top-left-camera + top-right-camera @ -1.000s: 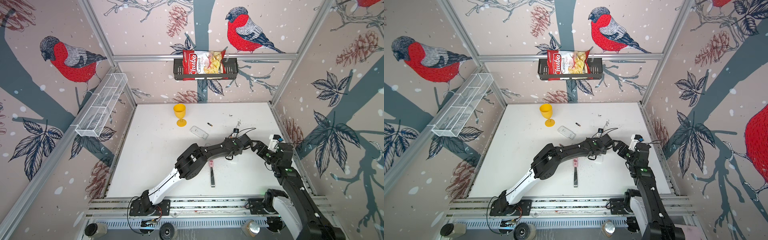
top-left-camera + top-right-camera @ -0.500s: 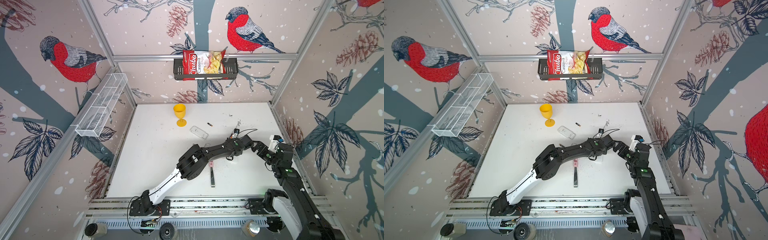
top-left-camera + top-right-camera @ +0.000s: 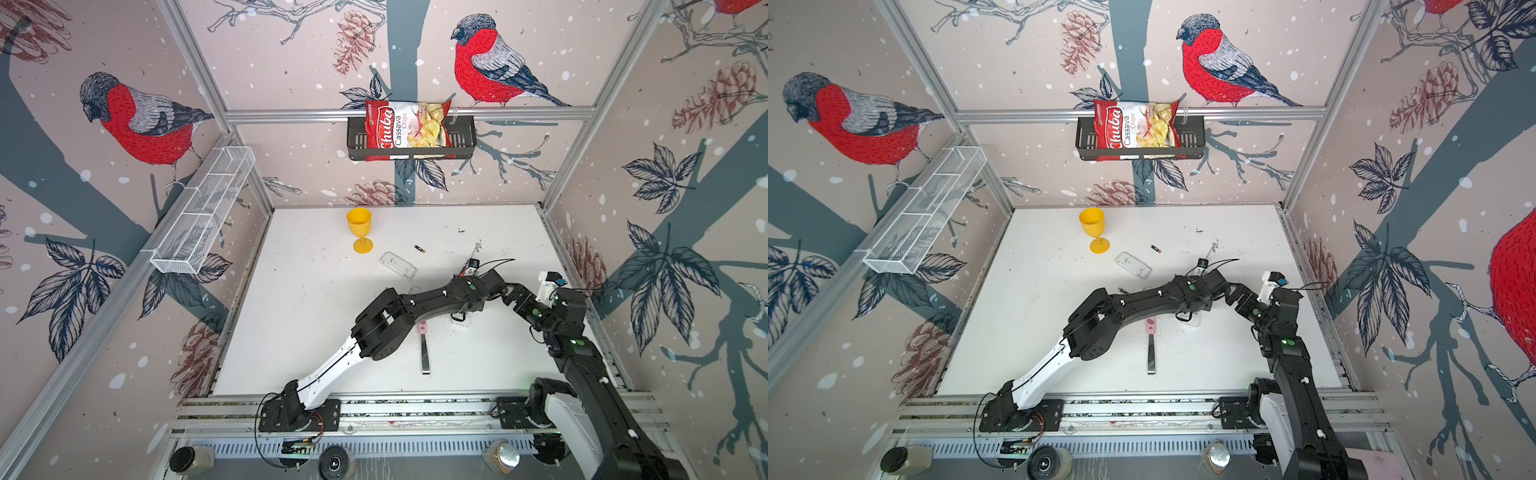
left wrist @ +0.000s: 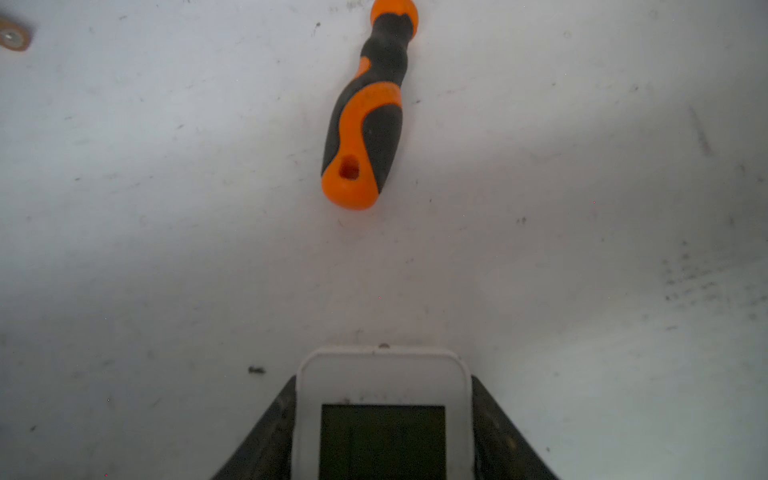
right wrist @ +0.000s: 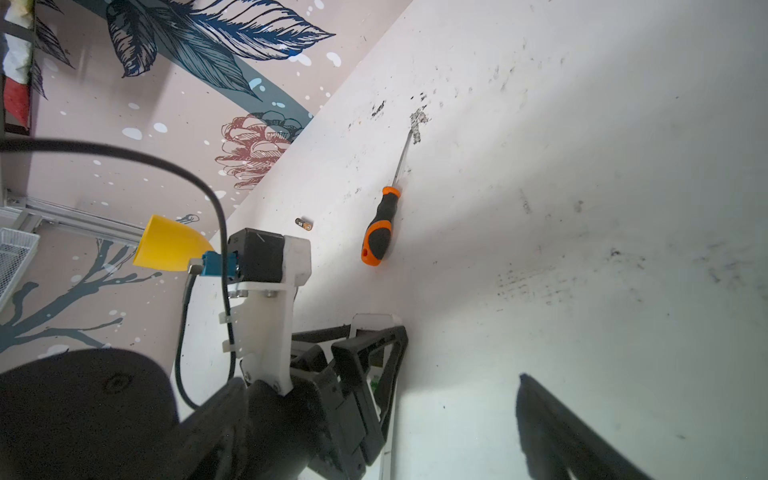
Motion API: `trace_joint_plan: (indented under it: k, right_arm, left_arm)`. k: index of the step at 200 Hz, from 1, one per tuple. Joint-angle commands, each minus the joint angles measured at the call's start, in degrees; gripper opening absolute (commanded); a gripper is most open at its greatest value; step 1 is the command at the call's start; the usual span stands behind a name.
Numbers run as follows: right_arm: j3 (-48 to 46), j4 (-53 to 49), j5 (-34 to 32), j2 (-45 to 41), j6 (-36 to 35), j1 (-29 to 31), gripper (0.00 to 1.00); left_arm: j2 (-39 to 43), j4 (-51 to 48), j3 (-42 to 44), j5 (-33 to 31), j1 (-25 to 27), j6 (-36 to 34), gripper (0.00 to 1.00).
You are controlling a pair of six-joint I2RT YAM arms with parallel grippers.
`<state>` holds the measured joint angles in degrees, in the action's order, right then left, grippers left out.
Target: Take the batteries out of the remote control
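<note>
Left gripper clamps the white rectangular plastic remote; right gripper gapes empty. Pinched near one end, it could twist loose.

One battery lies on the table near the yellow goblet.

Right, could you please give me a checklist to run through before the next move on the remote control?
1. Hold: left gripper has the remote control between its fingers, ok.
2. Free hand: right gripper open and empty, ok.
3. Unloaded so far: a battery lies on the table near the clear cover, ok.
4. Anything left inside the remote control: cannot tell.
5. Path: screwdriver lies apart, ahead of the remote control, ok.
</note>
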<state>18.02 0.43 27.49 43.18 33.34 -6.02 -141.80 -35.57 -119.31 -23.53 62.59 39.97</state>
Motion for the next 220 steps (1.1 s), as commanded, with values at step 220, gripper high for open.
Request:
trace_joint_plan:
  k: [220]
  right_arm:
    - [32.37,38.92,18.22,43.24,7.13,25.09,0.99]
  left_arm:
    - [36.97,105.41,54.85,75.48,-44.3,27.83,0.41]
